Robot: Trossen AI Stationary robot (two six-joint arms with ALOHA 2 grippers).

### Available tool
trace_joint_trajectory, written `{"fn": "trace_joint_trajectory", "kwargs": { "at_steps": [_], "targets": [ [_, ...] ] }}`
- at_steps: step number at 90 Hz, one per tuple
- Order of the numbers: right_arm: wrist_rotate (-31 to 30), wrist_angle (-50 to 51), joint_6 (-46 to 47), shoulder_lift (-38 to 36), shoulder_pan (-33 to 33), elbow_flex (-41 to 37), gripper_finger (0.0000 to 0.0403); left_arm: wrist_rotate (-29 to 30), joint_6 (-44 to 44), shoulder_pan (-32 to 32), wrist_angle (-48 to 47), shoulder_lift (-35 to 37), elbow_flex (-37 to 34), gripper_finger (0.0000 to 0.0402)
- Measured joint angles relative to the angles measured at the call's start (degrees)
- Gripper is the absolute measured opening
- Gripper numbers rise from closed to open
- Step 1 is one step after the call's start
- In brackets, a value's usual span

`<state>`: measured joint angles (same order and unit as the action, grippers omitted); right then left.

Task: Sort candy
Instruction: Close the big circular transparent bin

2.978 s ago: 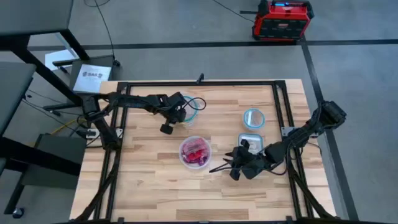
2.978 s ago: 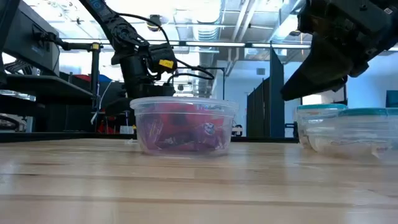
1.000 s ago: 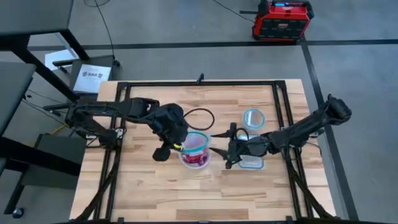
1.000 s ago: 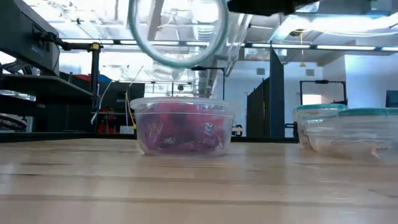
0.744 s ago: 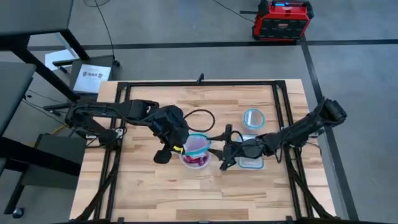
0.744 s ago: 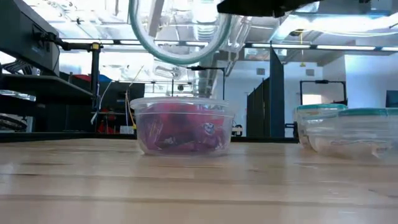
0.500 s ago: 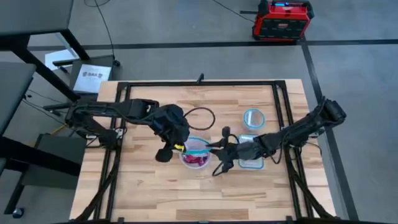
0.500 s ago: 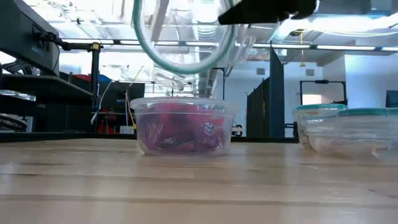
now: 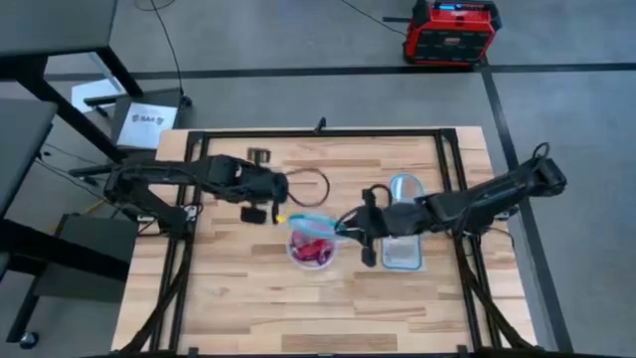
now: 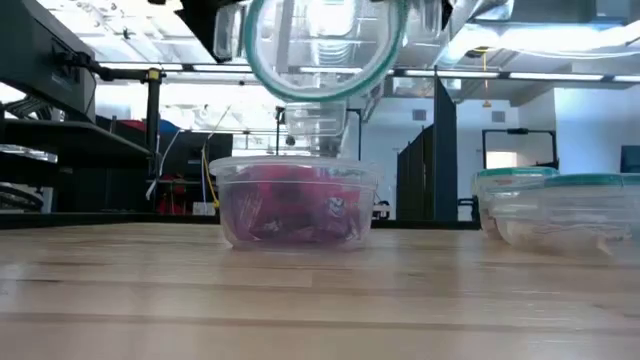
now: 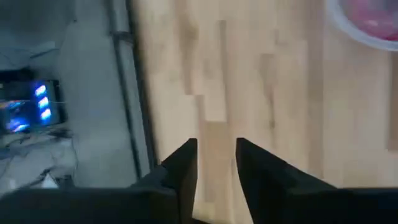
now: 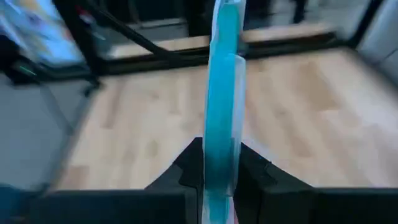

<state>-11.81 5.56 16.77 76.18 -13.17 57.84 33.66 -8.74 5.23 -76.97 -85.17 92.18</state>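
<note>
The candy, mostly red and purple wrapped sweets, lies in a clear round bowl at the table's middle. Above it hangs a clear round lid with a bluish rim, tipped up on edge, with my right gripper shut on it from the right. My left gripper stands a little to the far left of the bowl and the lid. Its fingers are narrowly open with only table between them. My right gripper pinches the tipped lid's bluish rim between its two fingers, one finger on each face of the lid. The fingers come in about level from the table's right. The lid is lifted clear and stands on edge over the candy bowl.
A small round bowl with a bluish rim and a clear rectangular tub stand to the right of the middle. A black cable loop lies beyond the candy bowl. Bare wood runs along the near edge.
My left gripper had the tipped lid over the candy bowl; it has let go and drawn back toward the table's far left. My right gripper has come in from the right and taken hold of the rim. The lid has stayed aloft, shifting slightly right.
</note>
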Motion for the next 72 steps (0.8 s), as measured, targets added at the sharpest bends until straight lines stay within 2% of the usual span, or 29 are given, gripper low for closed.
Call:
{"fn": "trace_joint_trajectory", "kwargs": {
  "at_steps": [6,19,29,36,43,56,72],
  "targets": [
    [5.6,-0.5,5.6,0.2,2.8,-0.1,0.0034,-0.6,3.7,0.5,-3.0,1.5,-0.2,0.01],
    [20.4,-4.8,18.6,2.7,8.6,-0.4,0.0034,0.0,9.8,1.2,-3.0,6.9,-2.5,0.0099],
    [33.8,-18.9,29.0,6.7,12.6,-3.2,0.0034,-0.6,12.1,2.5,0.3,12.0,-5.2,0.0099],
    [40.3,-30.9,36.9,9.5,14.6,-5.2,0.0034,-0.4,12.7,3.4,3.2,15.7,-8.1,0.0099],
    [42.9,-36.0,42.4,12.4,16.0,-8.0,0.0034,-0.2,13.4,4.3,6.7,18.8,-11.0,0.0098],
    [43.8,-47.1,47.9,17.4,17.4,-14.2,0.0034,-1.8,14.3,6.1,11.6,23.1,-17.1,0.0098],
    [43.3,-59.7,53.3,23.8,19.5,-19.4,0.0034,-2.2,13.4,7.2,15.3,24.3,-22.5,0.0098]
  ]
}}
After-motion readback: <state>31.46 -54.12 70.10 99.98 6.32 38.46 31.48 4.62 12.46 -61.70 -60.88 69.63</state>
